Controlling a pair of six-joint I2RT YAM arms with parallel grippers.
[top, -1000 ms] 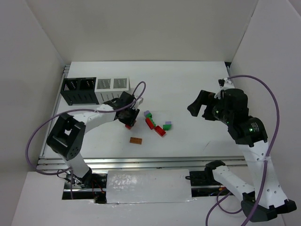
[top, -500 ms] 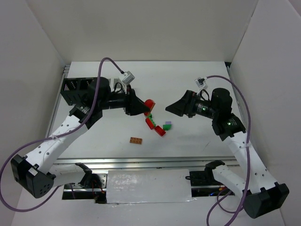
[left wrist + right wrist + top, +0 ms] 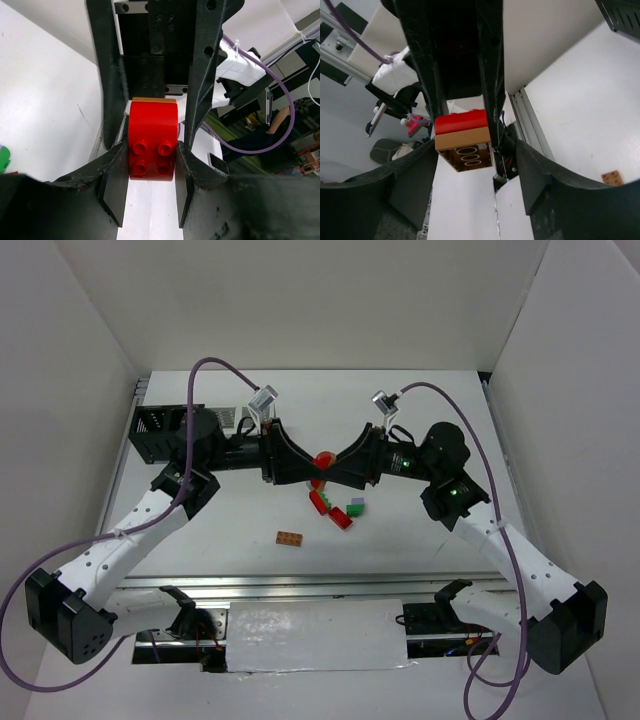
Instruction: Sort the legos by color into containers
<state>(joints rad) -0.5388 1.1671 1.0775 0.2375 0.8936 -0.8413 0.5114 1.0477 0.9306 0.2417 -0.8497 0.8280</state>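
**Desk:** What sits at the centre?

**Photographer:** A red brick [image 3: 322, 460], studs showing, held in mid-air over the middle of the white counter [image 3: 430, 410]. The left arm's fingers [image 3: 114, 186] are clamped on its two sides. Its far end carries an orange-brown layer [image 3: 463, 150] with round hollows in it.

**Desk:** And the other arm?

**Photographer:** It meets the left one head-on. The right arm's fingers [image 3: 540, 175] stand apart, one on each side of the brick's far end. A gap shows between them and the plastic.

**Desk:** What lies underneath?

**Photographer:** A small huddle of loose legos [image 3: 340, 512] rests on the counter just below the raised brick, toward the near edge. It is made up of red, green and a little lavender. An orange-brown plate [image 3: 290, 538] lies flat and alone, apart from the huddle and nearer the rail.

**Desk:** The containers?

**Photographer:** They are at the far left of the counter. The black container [image 3: 158, 430] stands beside the edge. The white containers [image 3: 231, 418] are just to its right, mostly hidden behind the left arm.

**Desk:** The room?

**Photographer:** Plain white walls [image 3: 300, 300] box the counter in on three sides. A metal rail [image 3: 300, 585] runs along its near edge, above the arm bases.
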